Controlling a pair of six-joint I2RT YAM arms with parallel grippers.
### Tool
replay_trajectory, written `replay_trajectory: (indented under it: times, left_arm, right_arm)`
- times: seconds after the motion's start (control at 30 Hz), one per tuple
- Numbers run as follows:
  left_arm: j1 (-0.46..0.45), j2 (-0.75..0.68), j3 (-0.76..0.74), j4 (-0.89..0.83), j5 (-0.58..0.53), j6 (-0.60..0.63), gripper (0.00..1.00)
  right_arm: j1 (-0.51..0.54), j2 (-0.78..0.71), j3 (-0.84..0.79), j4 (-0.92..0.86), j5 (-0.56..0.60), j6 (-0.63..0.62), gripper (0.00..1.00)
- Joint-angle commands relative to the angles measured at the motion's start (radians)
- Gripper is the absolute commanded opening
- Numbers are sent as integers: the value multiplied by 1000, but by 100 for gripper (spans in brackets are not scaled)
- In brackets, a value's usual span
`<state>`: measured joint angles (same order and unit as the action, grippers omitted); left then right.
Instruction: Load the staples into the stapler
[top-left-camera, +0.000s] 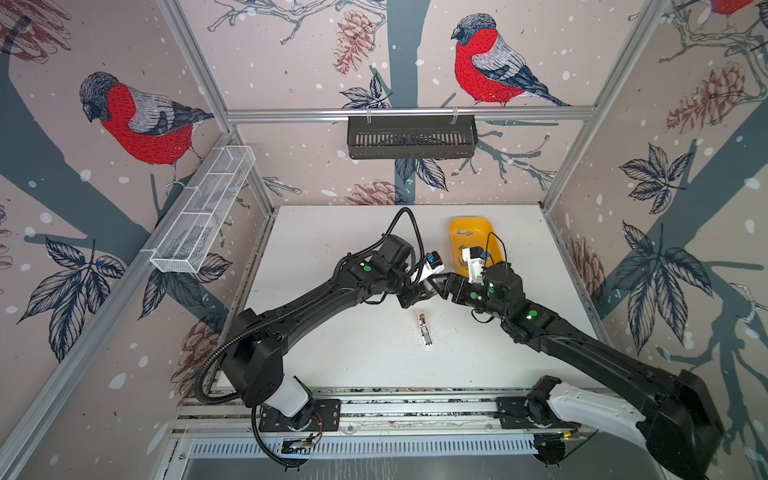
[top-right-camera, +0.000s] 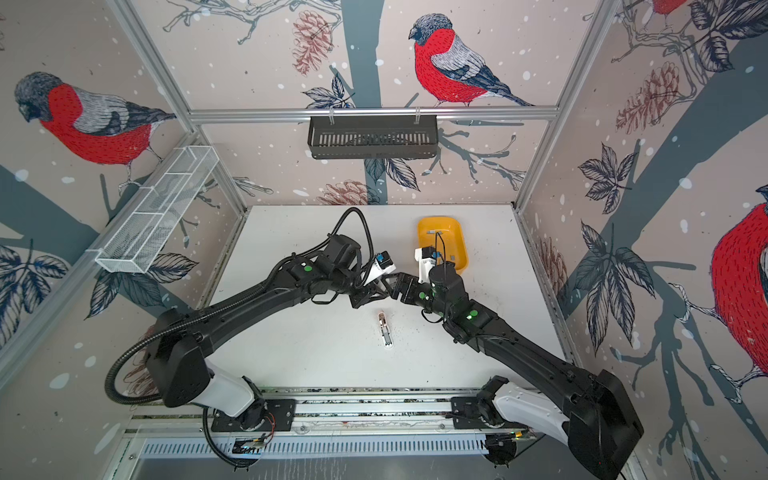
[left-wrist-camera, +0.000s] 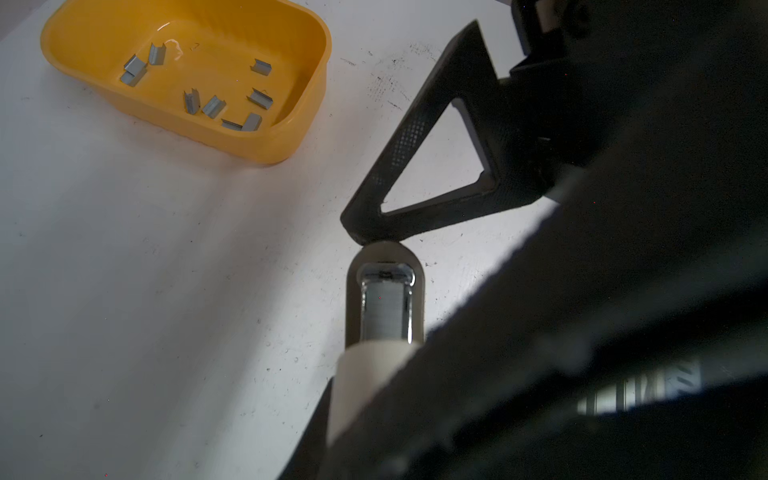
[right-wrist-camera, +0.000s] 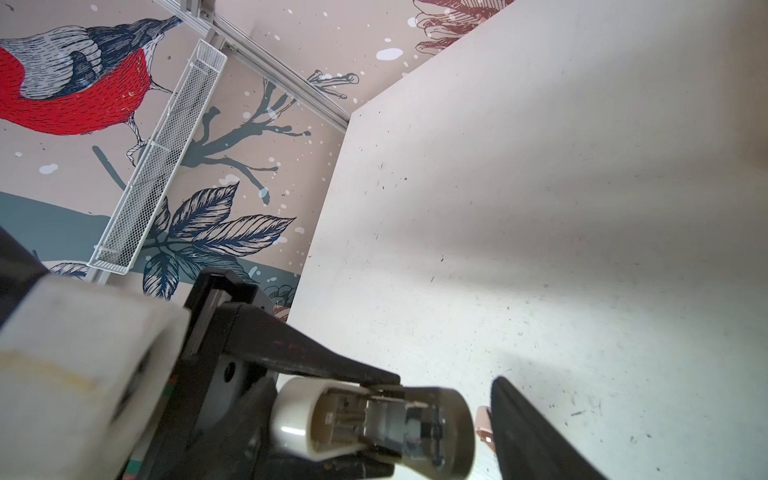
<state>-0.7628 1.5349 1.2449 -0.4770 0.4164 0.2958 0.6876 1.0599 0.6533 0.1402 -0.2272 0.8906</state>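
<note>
Lying nearest: a small pink and white piece (top-left-camera: 424, 330) on the table (top-left-camera: 332, 365), between the two arms, its long axis running near to far. Nothing touches it, and what it is cannot be told.
Left hand (top-left-camera: 423, 291): pressed onto the white rear end of the stapler (left-wrist-camera: 384, 307), holding it clear of the table over the middle.
Stapler channel: open and facing the left wrist view. A grey ribbed block sits in it, which looks like a strip in place.
Long axis: runs from the left hand straight toward the right hand, with the rounded nose leading.
Right hand (top-left-camera: 443, 286): spread and pinching nothing. In the left wrist view the tip of one finger (left-wrist-camera: 415, 137) meets the stapler's nose, touching or all but touching. In the right wrist view bare table shows between the nose and the other finger.
Nearer hand: the right, free and right at the nose.
Coming move, as a judgement: any push or closing press must run along that long axis, or the stapler may twist in the left hand's hold.
Tub (left-wrist-camera: 249, 145): yellow, on the table beyond both hands, on the right arm's side.
Staples (left-wrist-camera: 214, 107): several short grey strips loose on the tub floor, well apart from either hand.
</note>
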Motion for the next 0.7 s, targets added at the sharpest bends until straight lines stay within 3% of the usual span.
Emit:
replay_trajectory:
  times: [0.0, 0.43, 0.67]
  left_arm:
    - [1, -10, -1, 8, 3, 16, 19]
    - [0, -19, -8, 21, 1, 9, 19]
    - [0, -22, -10, 25, 2, 8, 19]
  right_arm:
    - [-5, -7, -11, 31, 16, 19, 75]
    - [-10, 9, -33, 82, -47, 46, 58]
    - [-12, 13, -46, 96, -52, 64, 57]
